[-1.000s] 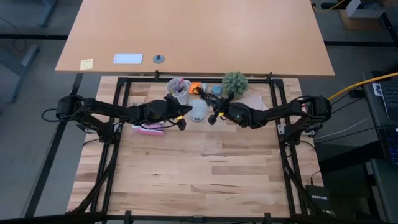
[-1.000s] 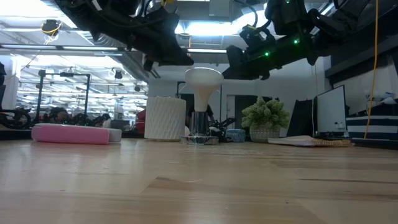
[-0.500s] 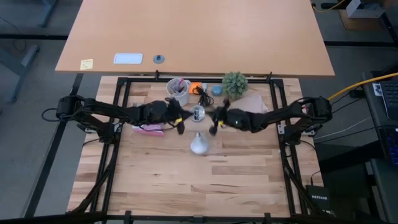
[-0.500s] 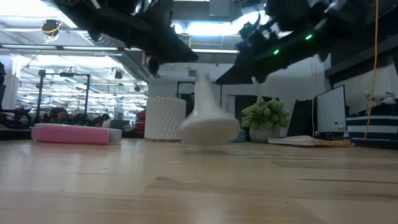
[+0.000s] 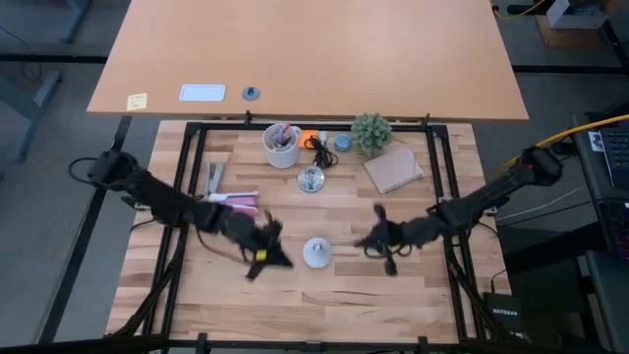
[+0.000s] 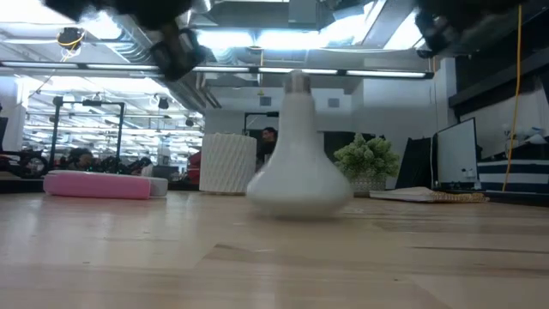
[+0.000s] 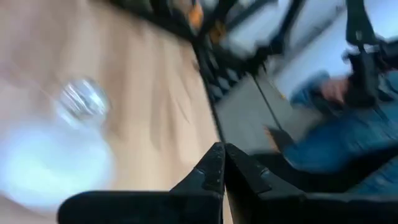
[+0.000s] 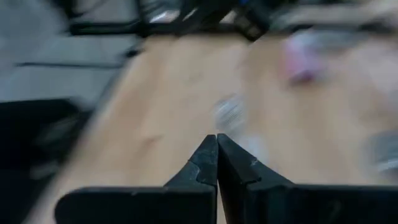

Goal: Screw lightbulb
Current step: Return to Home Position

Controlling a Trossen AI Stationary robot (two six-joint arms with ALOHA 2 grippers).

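Note:
The white lightbulb (image 5: 315, 253) stands alone on the wooden table, wide globe down and metal screw base (image 6: 298, 83) up, a little nearer than the table's middle. My left gripper (image 5: 282, 259) is shut just left of it, apart from it. My right gripper (image 5: 358, 243) is shut just right of it, also apart. The left wrist view shows the bulb (image 7: 53, 158) blurred beyond the shut fingers (image 7: 221, 163). The silvery round fitting (image 5: 311, 179) with its black cord sits empty at the far centre.
At the far edge stand a white cup of pens (image 5: 281, 145), a small green plant (image 5: 371, 131) and a brown pad (image 5: 393, 169). A pink object (image 5: 236, 201) lies at the left. Bare wood lies toward the near edge. A person shows beyond the table (image 7: 348, 124).
The bulb, which stood globe up on the fitting between both grippers, has come off it, turned over and gone toward the near edge; it now stands globe down. Both grippers have swung from the fitting toward the near edge, staying shut. The fitting has stayed in place.

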